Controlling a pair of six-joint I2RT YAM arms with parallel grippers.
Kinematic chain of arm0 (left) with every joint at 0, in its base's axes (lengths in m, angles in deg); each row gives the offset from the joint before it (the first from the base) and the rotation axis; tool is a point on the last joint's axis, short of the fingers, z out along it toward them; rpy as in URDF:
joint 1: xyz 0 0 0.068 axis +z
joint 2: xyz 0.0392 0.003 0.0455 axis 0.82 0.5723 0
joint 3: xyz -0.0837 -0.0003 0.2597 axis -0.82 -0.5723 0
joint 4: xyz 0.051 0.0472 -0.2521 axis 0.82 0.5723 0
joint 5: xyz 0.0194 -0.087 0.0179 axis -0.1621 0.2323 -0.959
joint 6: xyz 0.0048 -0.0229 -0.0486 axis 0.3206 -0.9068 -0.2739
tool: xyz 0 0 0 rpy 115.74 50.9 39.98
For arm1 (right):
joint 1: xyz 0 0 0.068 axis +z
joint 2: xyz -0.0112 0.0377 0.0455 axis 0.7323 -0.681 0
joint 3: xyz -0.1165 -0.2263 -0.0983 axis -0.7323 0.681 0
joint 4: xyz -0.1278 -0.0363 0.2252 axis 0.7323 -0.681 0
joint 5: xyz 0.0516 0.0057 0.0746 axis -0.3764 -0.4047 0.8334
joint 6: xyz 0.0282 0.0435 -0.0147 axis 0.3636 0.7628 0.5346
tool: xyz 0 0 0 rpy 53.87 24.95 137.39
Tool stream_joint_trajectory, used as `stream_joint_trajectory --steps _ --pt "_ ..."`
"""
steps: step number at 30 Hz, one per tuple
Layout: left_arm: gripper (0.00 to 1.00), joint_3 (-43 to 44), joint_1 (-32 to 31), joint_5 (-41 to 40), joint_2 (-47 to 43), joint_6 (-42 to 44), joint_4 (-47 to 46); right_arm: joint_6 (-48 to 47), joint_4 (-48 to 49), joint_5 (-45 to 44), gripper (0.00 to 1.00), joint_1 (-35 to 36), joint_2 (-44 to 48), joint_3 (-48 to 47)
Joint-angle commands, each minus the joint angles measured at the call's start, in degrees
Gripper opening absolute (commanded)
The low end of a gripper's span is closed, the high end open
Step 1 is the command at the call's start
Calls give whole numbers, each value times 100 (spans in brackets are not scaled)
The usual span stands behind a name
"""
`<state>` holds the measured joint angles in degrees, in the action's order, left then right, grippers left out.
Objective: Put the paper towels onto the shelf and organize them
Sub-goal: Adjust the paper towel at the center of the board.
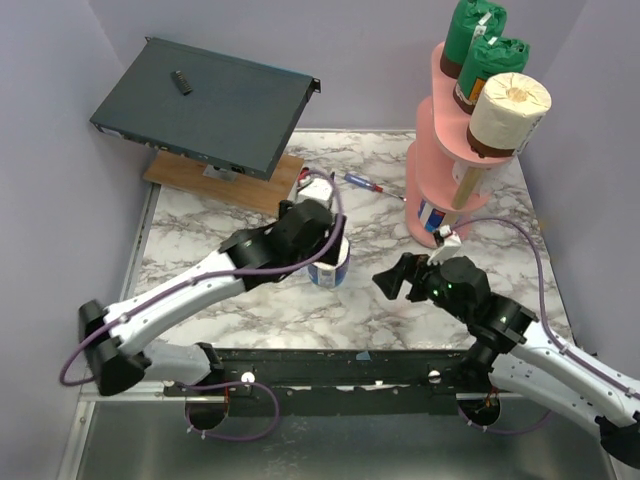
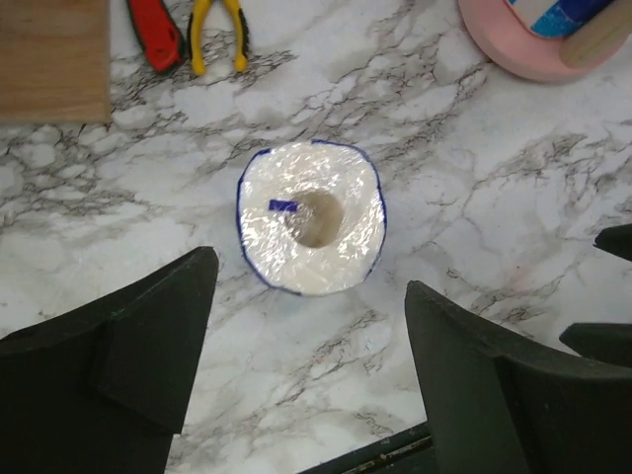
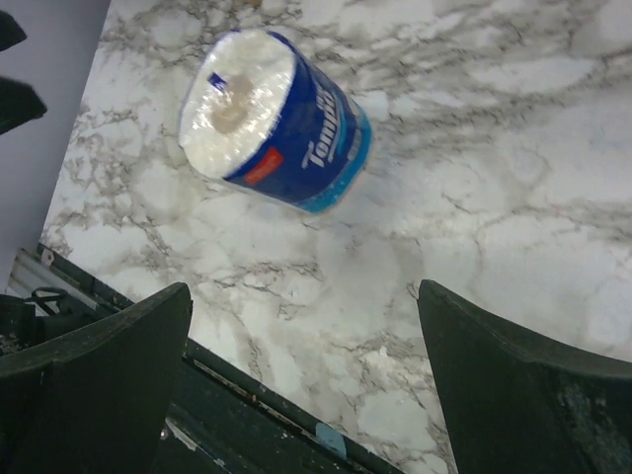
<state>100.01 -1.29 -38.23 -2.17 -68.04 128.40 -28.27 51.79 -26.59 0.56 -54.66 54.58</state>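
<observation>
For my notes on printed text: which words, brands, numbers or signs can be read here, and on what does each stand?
"Tom…": white letters on the blue-and-white wrapped roll, right wrist view; the rest of the word is blurred.
Red patch on the same wrapper: too small to read.
Blue mark on that roll's top: unreadable.
Wrapped roll on the pink shelf's lowest tier: print too small.
</observation>
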Motion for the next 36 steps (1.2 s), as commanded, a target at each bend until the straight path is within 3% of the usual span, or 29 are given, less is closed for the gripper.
stream_joint_trajectory --steps 1,6,14,21,36 --pt "85 -1033 -31 -831 -1321 -654 -94 -1070 -91 316 100 41 -1258 -1142" --pt "93 -2494 -32 -954 -2642 -1365 -479 -1489 -268 -144 100 366 -2409 -2086" --pt "94 -4652 -40 -1113 -4809 -2606 -1312 -2046 -685 -940 95 1258 -4407 -3666" --pt "94 -4861 -40 -1374 -5517 -2766 -776 -2240 -531 -748 85 1289 -5390 -4178" --pt "91 -5182 -44 -1146 -5712 -3103 -518 -2454 -510 -909 75 1315 -6572 -5034"
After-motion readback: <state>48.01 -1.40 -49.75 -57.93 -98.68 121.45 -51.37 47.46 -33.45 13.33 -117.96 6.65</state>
